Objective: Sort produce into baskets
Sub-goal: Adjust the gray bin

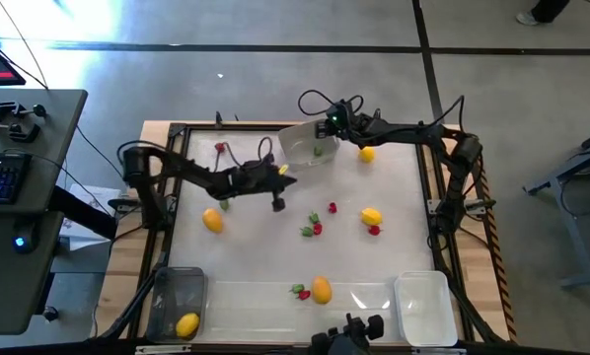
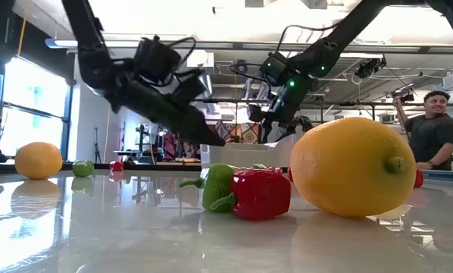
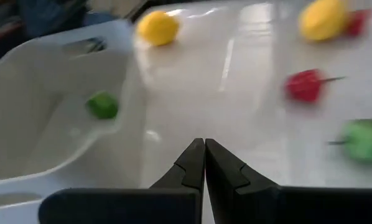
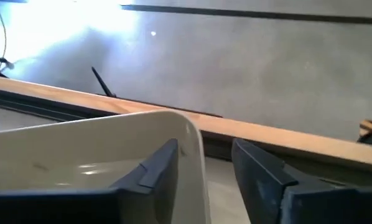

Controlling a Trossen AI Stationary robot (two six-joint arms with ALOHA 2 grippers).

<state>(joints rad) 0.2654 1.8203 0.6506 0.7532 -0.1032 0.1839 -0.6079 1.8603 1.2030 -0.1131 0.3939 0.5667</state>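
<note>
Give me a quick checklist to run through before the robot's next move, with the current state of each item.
1. Right gripper over the pale grey basket at the far edge: ok; one finger inside the wall, the other outside.
2. Right fingers parted, nothing between them but the wall: ok.
3. Green piece lying inside that basket: ok.
4. Left gripper shut and empty above the table: ok.
5. All produce sorted: not ok; lemons, red and green pieces are loose on the table.
6. White basket filled: not ok, nothing visible inside.
</note>
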